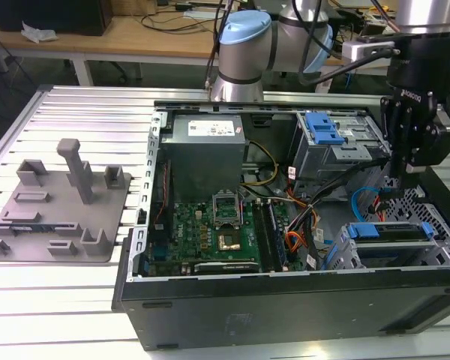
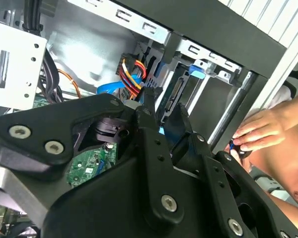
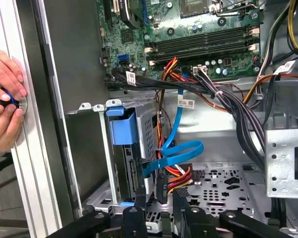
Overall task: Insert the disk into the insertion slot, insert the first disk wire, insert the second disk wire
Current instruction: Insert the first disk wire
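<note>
I'm working inside the open computer case [image 1: 285, 307], which lies on its side on the slotted aluminium table [image 1: 97, 112]. At the table's edge a person's hands [image 3: 5, 99] rest on the rail, outside the case and well apart from my tool.

The insertion slot [image 3: 148, 131] has the disk [image 1: 386, 229] inside it. In the exterior view the blue carrier sits level in the low cage, and in the first wrist view its blue tab [image 3: 121, 129] stands at the cage mouth. So I judge the disk step done and the wire steps in hand.

A flat blue data cable [image 3: 176, 151] loops down past the cage's perforated side. Just beside it is a black connector [image 3: 162, 191] on red, yellow and black wires, close to the disk's rear edge. I can't tell whether either one is plugged in.

My gripper [image 3: 159, 207] hangs low over that corner. Its fingers [image 3: 136, 220] are partly closed, and they pinch something between them. The black connector is most likely what they hold. The disk lies just beside the finger nearer the case wall, not between the two.

Seating a plug here calls, I think, for a square grip on the connector and a straight, gentle push. The loose cables also need to be kept from snagging.
</note>
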`<state>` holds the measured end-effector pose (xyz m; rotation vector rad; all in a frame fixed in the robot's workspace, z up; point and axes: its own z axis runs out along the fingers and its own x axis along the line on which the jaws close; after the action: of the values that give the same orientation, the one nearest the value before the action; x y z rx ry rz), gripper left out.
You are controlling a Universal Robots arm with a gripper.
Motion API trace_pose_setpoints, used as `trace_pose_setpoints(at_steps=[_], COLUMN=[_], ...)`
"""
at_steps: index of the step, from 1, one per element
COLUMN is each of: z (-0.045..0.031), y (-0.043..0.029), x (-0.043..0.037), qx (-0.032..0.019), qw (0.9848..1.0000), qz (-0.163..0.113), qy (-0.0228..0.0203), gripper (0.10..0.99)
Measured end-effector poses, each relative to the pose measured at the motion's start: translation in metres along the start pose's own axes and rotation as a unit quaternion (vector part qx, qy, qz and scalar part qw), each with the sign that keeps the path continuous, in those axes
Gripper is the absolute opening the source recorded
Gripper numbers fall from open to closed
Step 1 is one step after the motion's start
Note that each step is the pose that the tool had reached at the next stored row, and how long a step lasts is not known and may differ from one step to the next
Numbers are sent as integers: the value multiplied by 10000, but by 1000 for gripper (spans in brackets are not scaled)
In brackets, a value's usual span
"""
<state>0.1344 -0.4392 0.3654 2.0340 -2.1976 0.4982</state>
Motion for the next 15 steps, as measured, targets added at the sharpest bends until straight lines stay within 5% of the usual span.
trace_pose_setpoints(at_steps=[3, 11, 15], z=[58, 96, 141], y=[12, 20, 20], x=[-20, -96, -124], qx=[-81, -85, -80], qw=[10000, 10000, 9999], qz=[-25, -27, -37], qy=[5, 7, 76], gripper=[349, 349, 349])
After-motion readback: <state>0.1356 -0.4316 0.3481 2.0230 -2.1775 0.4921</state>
